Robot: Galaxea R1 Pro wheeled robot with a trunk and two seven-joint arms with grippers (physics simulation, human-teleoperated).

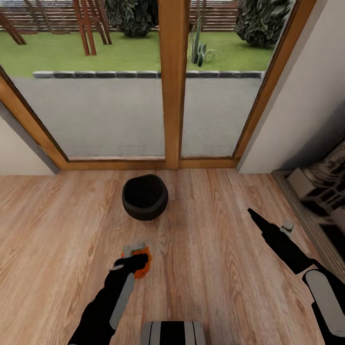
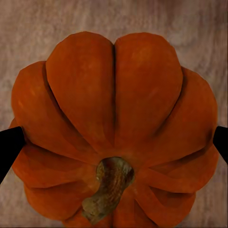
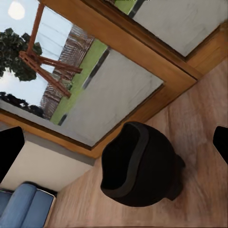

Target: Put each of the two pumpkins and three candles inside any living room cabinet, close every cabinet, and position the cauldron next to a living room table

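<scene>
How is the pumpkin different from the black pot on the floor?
The pumpkin is bright orange and ribbed; the cauldron is plain black and smooth. The pumpkin sits between the left tool's fingers; the cauldron stands free on the wood floor near the window. The cauldron has a wide open mouth; the pumpkin is closed, with a stem. Both are round.

black cauldron [image 3: 142, 166] on wood floor [image 3: 199, 114], window [image 3: 109, 76]
</scene>
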